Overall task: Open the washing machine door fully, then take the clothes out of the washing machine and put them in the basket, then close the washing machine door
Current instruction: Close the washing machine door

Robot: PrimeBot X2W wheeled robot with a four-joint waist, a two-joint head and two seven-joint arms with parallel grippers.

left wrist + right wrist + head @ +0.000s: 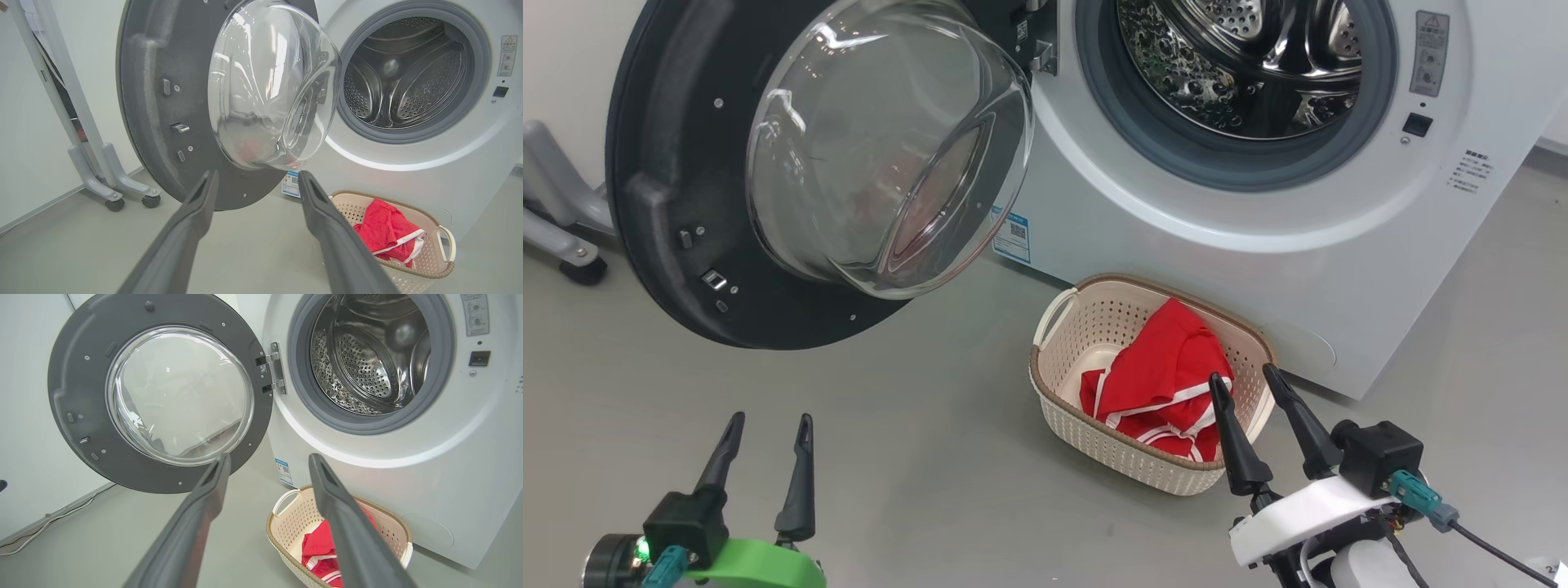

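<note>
The white washing machine (1258, 245) stands ahead with its steel drum (1241, 57) showing no garment inside. Its door (678, 163), dark-rimmed with a clear glass bowl (882, 147), is swung wide open to the left. On the floor before the machine sits the cream basket (1086, 327) holding the red clothes (1164, 376) with white trim. My left gripper (768, 420) is open at the lower left, below the door, holding nothing. My right gripper (1245, 376) is open at the basket's right rim, just above the clothes, nothing between its fingers.
A grey wheeled stand (110, 179) is left of the door by the wall. A cable (45, 522) runs along the wall base. Grey floor (915, 457) lies between my left gripper and the basket.
</note>
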